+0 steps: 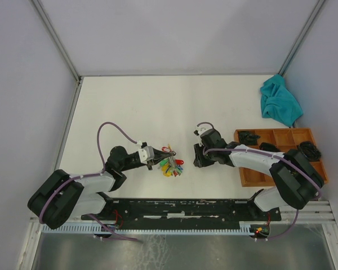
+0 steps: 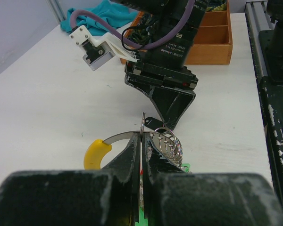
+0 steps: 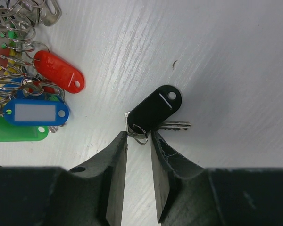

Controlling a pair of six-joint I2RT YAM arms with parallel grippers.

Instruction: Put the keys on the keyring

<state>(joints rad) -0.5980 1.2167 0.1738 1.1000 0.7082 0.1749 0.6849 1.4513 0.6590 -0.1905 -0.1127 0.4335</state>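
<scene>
On your left, the left jaws are pressed together on the thin wire of the keyring [image 1: 171,163], pinching it on edge. From the left wrist view its arc sweeps left to a yellow tag [image 2: 96,154], and a stack of small rings sits just right of the jaws. From above, the coloured tags fan out toward the near right, and the bunch rests on the counter [image 1: 158,107]. You have bare counter behind the bunch, right up to the back wall.

Just right of the bunch, apart from its red tag [image 3: 56,70] and blue tag [image 3: 35,113], lies the black key [image 3: 155,109]. Its tag runs on a diagonal, with the hole end up and right in the right wrist view, and its metal blade points right. Its small split ring [image 3: 139,132] sits at the lower-left end, between the tips of the right jaws. These are spread narrowly and seem not quite to touch it.

Farther right, the wooden tray [image 1: 242,177] hems you in, with a teal cloth [image 1: 280,102] in the far corner.
</scene>
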